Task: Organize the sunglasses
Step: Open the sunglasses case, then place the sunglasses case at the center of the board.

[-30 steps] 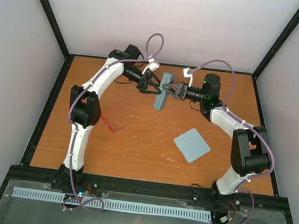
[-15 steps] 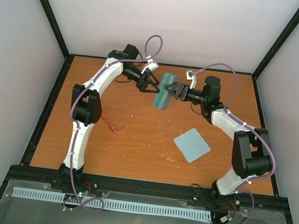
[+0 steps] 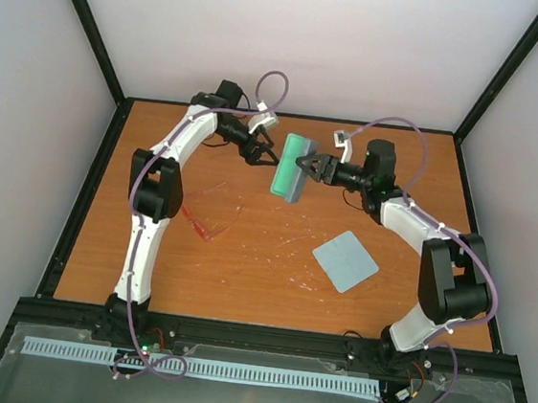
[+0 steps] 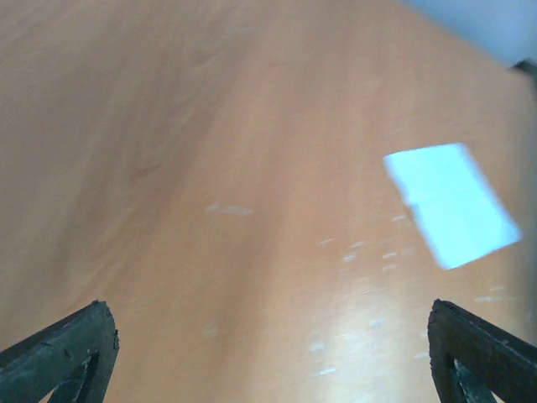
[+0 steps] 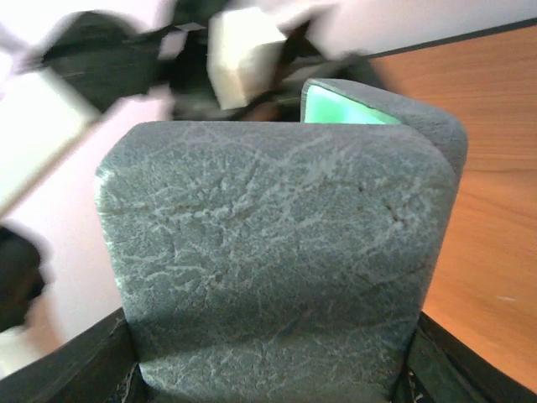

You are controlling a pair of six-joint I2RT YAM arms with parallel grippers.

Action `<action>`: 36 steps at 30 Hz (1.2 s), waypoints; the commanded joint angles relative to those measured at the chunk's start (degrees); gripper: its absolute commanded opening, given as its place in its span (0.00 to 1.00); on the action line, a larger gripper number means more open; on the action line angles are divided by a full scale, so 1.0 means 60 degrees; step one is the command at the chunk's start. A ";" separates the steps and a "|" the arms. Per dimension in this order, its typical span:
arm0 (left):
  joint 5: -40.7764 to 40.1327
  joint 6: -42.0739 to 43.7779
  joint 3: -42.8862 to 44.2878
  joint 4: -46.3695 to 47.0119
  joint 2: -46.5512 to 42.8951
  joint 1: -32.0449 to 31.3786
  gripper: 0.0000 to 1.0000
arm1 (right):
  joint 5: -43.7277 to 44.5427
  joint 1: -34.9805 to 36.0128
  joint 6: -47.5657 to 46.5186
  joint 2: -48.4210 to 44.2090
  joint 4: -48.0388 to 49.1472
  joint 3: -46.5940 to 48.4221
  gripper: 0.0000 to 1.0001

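Right claw [image 3: 307,164] clamps opened case [image 3: 288,170] near far edge, ready for sunglasses [image 3: 212,210] — left claw [image 3: 266,156] spread wide, empty.

**Left wrist view.** The table is blurred. Of my left gripper [image 4: 268,327] only two dark fingertips [image 4: 71,348] show, cut off at the lower corners. The cloth [image 4: 450,204], at right, is a pale smear with soft edges.

**Right wrist view.** The case [image 5: 277,252] fills the frame and runs off the bottom edge. It hides my right gripper [image 5: 273,378] except for dark slivers at the lower corners. Its green lining [image 5: 344,105] shows only as a strip at the top. The shapes at upper left are blurred beyond naming.

**Top view.** The sunglasses [image 3: 212,210] are faint, and their frame detail is too small to tell.
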 commanded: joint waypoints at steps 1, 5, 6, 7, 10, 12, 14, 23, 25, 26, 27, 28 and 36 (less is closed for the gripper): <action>-0.1807 0.0198 0.0218 0.1596 0.0874 0.0126 0.99 | -0.2433 0.0770 0.0021 -0.1136 0.0999 0.0253 0.03; -0.1958 0.0179 0.0310 0.1715 0.0996 0.0134 1.00 | -0.2048 0.0786 -0.0217 -0.1203 0.0614 0.0184 0.03; -0.2040 0.0146 0.0320 0.1713 0.0963 0.0161 1.00 | -0.1728 0.0777 -0.0360 -0.1218 0.0361 0.0172 0.03; -0.2100 0.0031 0.0314 0.1711 0.0874 0.0228 1.00 | -0.1348 0.0788 -0.0545 -0.1203 0.0053 0.0175 0.03; -0.1974 -0.0520 -0.0062 0.1879 0.0389 0.0667 1.00 | -0.0264 0.0741 -0.0669 -0.1098 -0.0155 0.0089 0.03; -0.1383 -0.1108 -0.0471 0.1989 -0.0114 0.1122 1.00 | 0.0265 0.0629 -0.0373 -0.0930 0.0328 -0.0046 0.03; -0.0238 -0.1591 -0.0974 0.1979 -0.0616 0.1546 1.00 | 0.0483 0.0470 0.0157 -0.0651 0.1185 -0.0152 0.03; 0.1484 -0.2275 -0.3612 0.2786 -0.2433 0.1359 0.95 | 0.0432 0.0312 0.2630 0.1054 0.4801 0.0615 0.03; 0.1501 -0.2154 -0.3518 0.2546 -0.2283 0.1233 0.90 | 0.0426 0.0320 0.2851 0.1247 0.5111 0.0750 0.03; 0.1503 -0.2105 -0.3398 0.2412 -0.2224 0.1171 0.85 | 0.0440 0.0322 0.2894 0.1291 0.5151 0.0805 0.03; 0.1484 -0.2077 -0.3312 0.2287 -0.2112 0.1123 0.81 | 0.0445 0.0333 0.2926 0.1321 0.5211 0.0832 0.03; 0.1455 -0.2037 -0.3244 0.2206 -0.2040 0.1066 0.80 | 0.0442 0.0322 0.2986 0.1343 0.5301 0.0847 0.03; 0.1456 -0.2368 -0.2954 0.2510 -0.1873 0.0849 0.78 | 0.0424 0.0356 0.3068 0.1306 0.5420 0.0826 0.03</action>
